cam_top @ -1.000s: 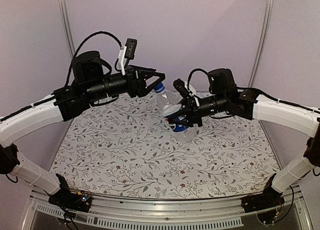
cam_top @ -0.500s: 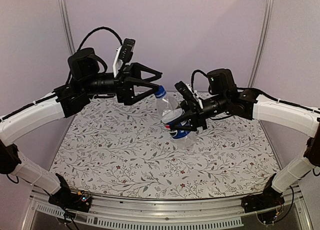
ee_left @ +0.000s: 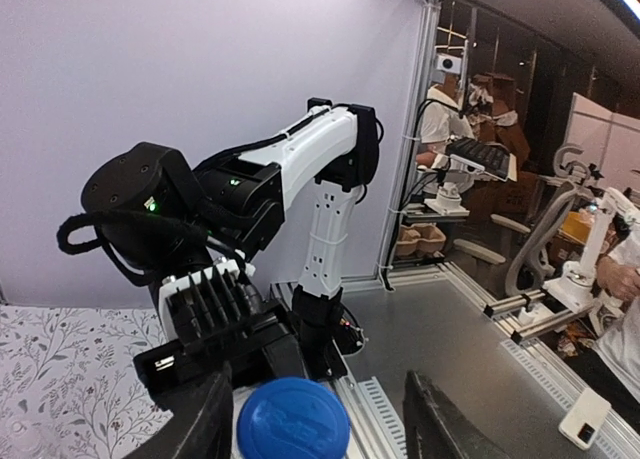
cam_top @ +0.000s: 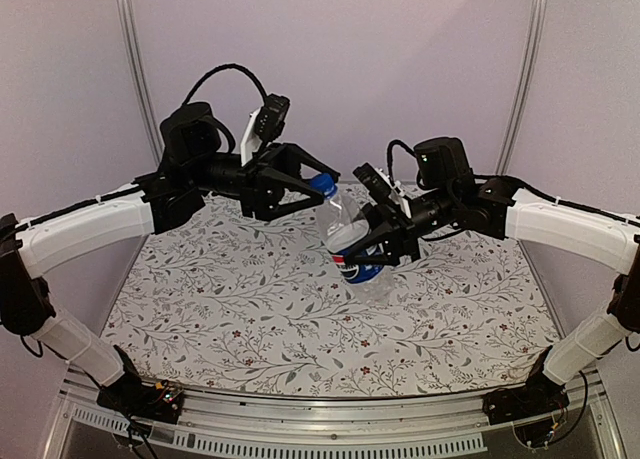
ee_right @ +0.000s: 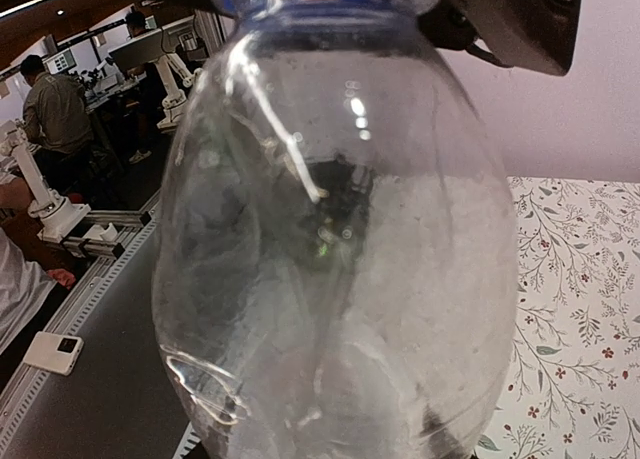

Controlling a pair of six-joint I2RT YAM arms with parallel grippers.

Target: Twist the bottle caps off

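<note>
Clear plastic bottle with blue label (cam_top: 345,222), tilted above the floral-patterned tabletop (cam_top: 250,314), grasped around its labelled middle by the right hand (cam_top: 368,251). The left hand (cam_top: 322,187) straddles the round blue plastic cap (ee_left: 293,421), seated on the bottle neck; its fingers stand released, a gap showing either side.

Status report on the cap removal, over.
Left gripper open, straddling blue cap. Right gripper shut on Pepsi bottle, held tilted. Cap on. Nothing in the way.
</note>
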